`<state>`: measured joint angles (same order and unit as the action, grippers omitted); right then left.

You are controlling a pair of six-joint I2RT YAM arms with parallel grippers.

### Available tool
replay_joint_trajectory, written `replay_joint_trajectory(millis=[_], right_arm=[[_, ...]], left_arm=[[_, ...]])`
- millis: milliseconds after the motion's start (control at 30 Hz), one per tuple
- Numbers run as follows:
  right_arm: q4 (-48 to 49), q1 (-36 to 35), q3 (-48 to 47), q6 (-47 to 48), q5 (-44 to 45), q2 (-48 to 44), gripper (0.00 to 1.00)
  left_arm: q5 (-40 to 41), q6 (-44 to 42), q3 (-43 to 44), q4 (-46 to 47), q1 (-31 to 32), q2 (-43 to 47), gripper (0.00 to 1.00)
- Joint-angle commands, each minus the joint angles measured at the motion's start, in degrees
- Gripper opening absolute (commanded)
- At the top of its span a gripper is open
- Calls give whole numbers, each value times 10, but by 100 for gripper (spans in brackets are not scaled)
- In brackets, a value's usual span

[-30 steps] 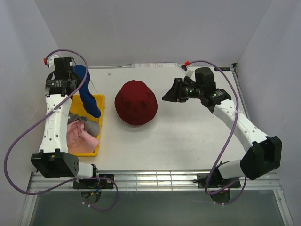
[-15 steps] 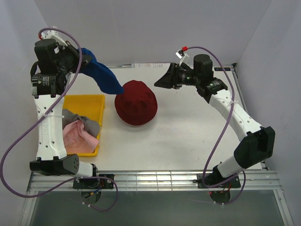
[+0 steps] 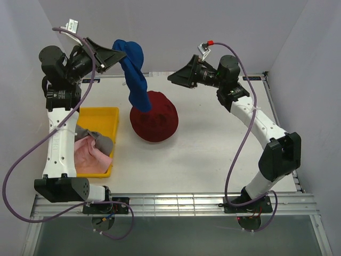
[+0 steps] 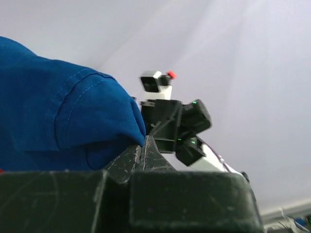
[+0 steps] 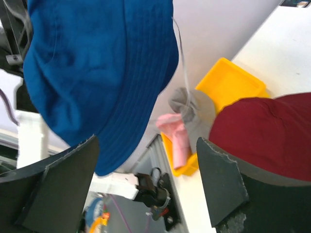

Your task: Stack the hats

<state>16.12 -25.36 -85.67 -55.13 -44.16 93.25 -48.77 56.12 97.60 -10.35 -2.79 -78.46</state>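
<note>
My left gripper is raised high at the back left and is shut on the brim of the navy blue hat. The hat hangs down, its lower end over the back left edge of the dark red knit hat, which sits domed at the table's middle. In the left wrist view the fingertips pinch blue fabric. My right gripper is open in the air just right of the blue hat, nothing between its fingers. The grey hat and pink hat lie in the tray.
The yellow tray stands at the left, near the left arm's base. White walls close in the table at the back and both sides. The red hat and tray show below the right gripper.
The left arm has lifted the blue hat out of the tray, up and to the right, over the red hat's edge. The right gripper has opened wide and risen toward the blue hat.
</note>
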Motion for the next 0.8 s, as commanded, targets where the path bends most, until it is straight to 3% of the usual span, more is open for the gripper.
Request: replay_joint_trajectory(millis=[0, 133, 333, 767], right_arm=[[141, 0, -6, -106, -10, 13, 87], [204, 0, 0, -154, 0, 27, 90], [310, -2, 24, -214, 33, 39, 94], [392, -10, 52, -205, 73, 54, 95]], left_arm=[[-79, 110, -11, 181, 8, 9, 0], [-91, 142, -8, 245, 18, -5, 0], [-94, 166, 15, 268, 65, -35, 0], [-85, 179, 12, 269, 87, -50, 0]])
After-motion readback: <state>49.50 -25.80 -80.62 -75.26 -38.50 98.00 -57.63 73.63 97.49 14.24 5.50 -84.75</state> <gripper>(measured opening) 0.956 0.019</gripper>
